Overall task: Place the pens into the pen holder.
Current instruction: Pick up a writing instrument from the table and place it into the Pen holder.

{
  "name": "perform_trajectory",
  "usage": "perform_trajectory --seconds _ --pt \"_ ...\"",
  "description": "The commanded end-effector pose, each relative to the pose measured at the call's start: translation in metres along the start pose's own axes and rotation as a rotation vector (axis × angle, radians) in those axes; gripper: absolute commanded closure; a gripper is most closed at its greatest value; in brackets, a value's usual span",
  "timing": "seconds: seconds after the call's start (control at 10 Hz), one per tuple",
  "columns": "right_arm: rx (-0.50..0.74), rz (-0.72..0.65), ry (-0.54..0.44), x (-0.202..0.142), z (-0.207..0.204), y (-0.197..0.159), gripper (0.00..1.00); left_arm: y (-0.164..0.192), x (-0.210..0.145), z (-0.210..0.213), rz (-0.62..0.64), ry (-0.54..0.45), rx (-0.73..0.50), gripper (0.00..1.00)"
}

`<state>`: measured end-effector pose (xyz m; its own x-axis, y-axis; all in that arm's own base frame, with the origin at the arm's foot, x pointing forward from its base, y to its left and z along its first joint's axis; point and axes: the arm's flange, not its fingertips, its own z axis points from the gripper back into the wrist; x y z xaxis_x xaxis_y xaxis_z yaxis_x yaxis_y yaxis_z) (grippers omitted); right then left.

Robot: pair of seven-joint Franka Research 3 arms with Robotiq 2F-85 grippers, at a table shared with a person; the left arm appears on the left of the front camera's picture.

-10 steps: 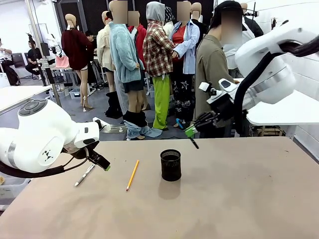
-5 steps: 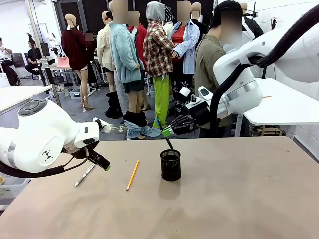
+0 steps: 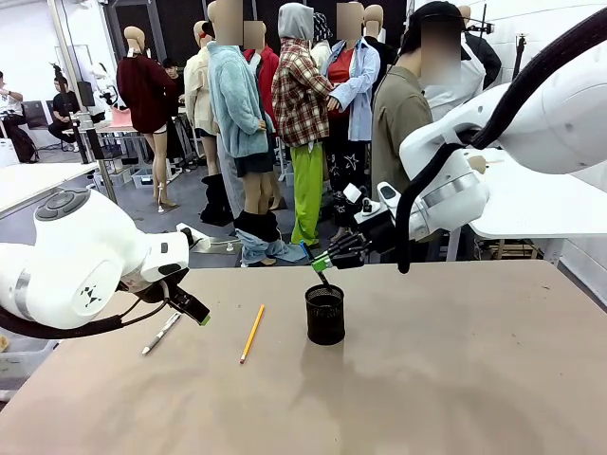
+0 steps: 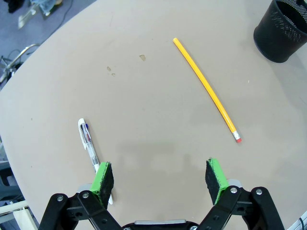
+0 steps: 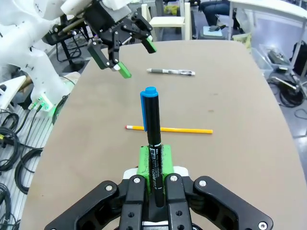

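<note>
Right gripper [image 3: 325, 263]: jaws clamped on the dark pen [image 5: 152, 129], green pads pinching the barrel partway along its length.
Pen's pose: slanted, with the blue cap up behind the fingers and the dark end [image 3: 323, 278] pointing down at the holder's mouth. It is likely held this way so that letting go drops it straight in.
Pen holder [image 3: 325, 318]: a black mesh cup standing upright near the middle of the table, directly under the pen's lower end. Whether the tip has passed the rim is hard to tell.
Step in hand: lowering or releasing the first pen, by my reading. No pen can be seen standing in the cup.
Left gripper [image 4: 160, 175]: jaws wide apart with nothing between them, hovering low over the table's left part.
Silver pen [image 4: 88, 141]: lying flat just beside one of the left gripper's fingers. This looks like staging for the next pick.
Pencil [image 3: 252, 333]: yellow-orange, lying flat between the silver pen and the holder, clear of both.
Table [image 3: 455, 379]: a plain tan top, matte, with a few small scuffs, so thin pens lie flush and need a low pinch.
Room: a person stands at the far edge behind the right arm. A white table stands off to the right, and cables lie on the floor beside the table.
</note>
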<state>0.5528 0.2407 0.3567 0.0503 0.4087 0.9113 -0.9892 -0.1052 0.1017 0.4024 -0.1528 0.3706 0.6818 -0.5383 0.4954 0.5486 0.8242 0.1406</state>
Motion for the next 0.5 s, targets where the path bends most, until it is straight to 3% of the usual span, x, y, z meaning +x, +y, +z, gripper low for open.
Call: perform_trajectory --seconds 0.0,0.4 --pt "-0.028 -0.023 -0.018 -0.006 -0.011 -0.011 1.00 0.002 -0.001 0.001 0.004 -0.001 0.000 0.00" --pt "-0.044 -0.053 0.044 -0.026 -0.022 0.001 0.97 0.002 -0.001 0.001 0.004 -0.001 0.000 0.00"
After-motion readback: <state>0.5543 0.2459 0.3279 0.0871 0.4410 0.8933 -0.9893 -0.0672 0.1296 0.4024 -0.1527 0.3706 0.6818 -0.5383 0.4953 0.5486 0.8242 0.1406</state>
